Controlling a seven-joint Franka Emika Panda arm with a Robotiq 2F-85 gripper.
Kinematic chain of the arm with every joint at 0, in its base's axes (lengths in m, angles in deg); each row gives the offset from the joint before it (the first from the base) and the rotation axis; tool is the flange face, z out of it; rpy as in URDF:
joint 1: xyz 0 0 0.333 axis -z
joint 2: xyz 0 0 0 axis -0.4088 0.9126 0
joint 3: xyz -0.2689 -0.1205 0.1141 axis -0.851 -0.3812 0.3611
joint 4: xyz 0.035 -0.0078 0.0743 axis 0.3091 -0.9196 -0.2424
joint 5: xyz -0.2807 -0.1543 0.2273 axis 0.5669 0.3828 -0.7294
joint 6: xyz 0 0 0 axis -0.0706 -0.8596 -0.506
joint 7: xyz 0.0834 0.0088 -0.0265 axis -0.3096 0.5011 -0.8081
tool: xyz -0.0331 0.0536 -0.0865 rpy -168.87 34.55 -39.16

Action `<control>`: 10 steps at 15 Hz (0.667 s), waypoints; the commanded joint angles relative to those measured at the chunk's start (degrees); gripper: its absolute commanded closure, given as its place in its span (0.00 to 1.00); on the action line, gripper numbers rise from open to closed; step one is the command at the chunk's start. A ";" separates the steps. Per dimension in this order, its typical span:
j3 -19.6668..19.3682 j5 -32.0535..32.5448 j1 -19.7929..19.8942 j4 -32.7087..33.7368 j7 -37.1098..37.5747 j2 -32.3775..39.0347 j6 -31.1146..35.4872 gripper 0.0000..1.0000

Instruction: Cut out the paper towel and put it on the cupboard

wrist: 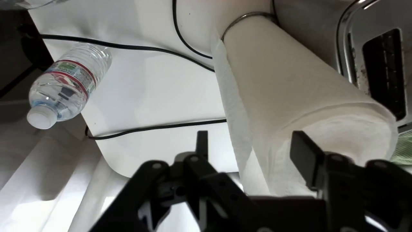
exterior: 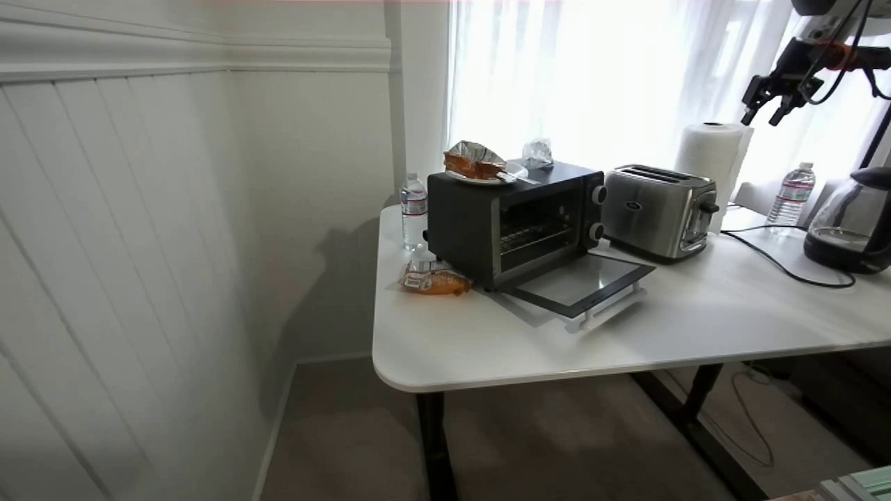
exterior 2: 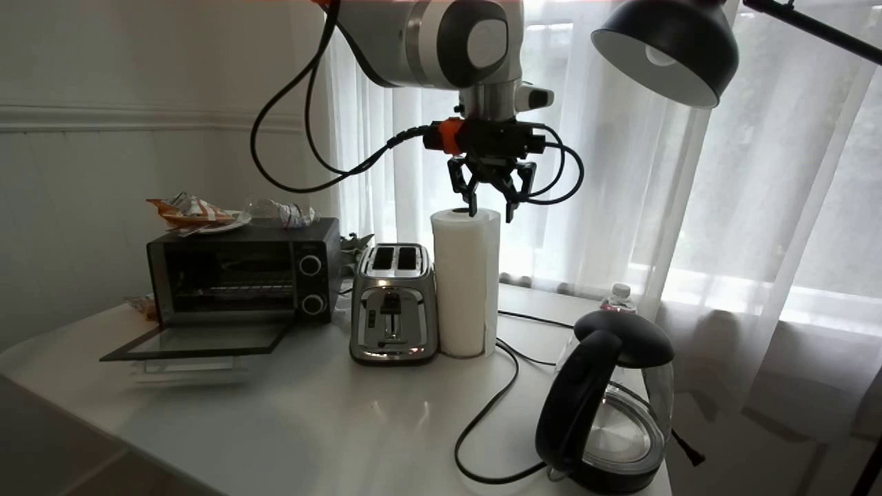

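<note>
Here, with two-finger gripper (exterior 2: 490, 218) spread near the top of the paper towel roll (exterior 2: 460, 289).
Showing an oval toaster badge (exterior: 633, 206) and red-striped water-bottle label (wrist: 72, 75), illegibly small.

One paper-towel roll (exterior 2: 462, 289), two bottles (exterior: 414, 209)

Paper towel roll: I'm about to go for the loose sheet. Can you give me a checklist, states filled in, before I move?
1. Jaws open: ok, they stand apart in all three views.
2. Paper towel roll upright: ok, it stands on the tabletop in both exterior views.
3. Loose sheet graspable: looks ok, its edge hangs out from the roll.
4. Loose sheet within the jaws' reach: cannot tell; it shows in their gap in the wrist view, but depth is unclear.
5. Toaster well clear of the roll: not ok, it is right beside it.
6. Black cord clear of the roll: cannot tell, it disappears behind the sheet.
</note>
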 commanded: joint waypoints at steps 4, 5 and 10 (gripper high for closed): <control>1.01 -0.60 1.69 1.40 -0.77 1.76 2.28 0.50; 1.11 -0.88 1.84 1.40 -0.78 1.93 2.49 0.55; 1.66 -2.37 2.52 1.32 -0.86 2.69 3.50 0.63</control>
